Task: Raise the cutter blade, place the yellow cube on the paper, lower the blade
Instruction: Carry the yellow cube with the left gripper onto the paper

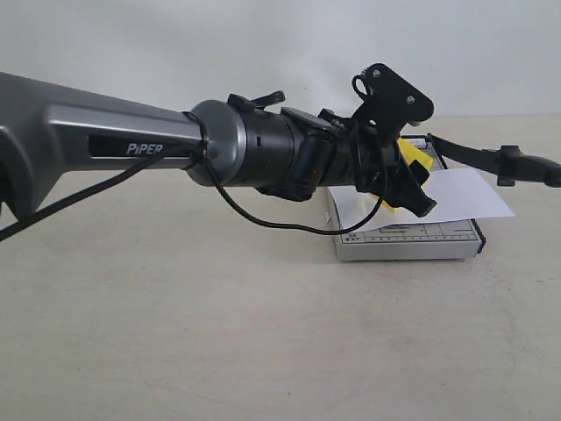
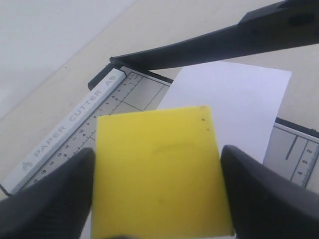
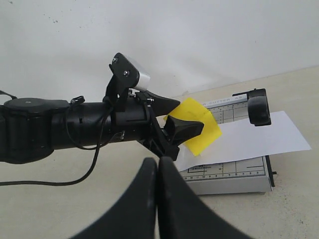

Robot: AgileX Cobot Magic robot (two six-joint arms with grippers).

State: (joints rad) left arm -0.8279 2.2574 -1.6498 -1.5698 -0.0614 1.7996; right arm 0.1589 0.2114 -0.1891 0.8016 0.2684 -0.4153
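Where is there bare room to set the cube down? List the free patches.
Free: the white paper between the yellow cube and the raised cutter blade; also the trimmer grid beside the sheet. Crowded: around the left gripper holding the cube.

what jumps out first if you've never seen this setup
The bright yellow cube grabs the eye, pinched in the left gripper over the white paper that lies on the grey trimmer. Beyond it the black cutter blade stands raised at a slant. In the exterior view, the left arm fills the left half.
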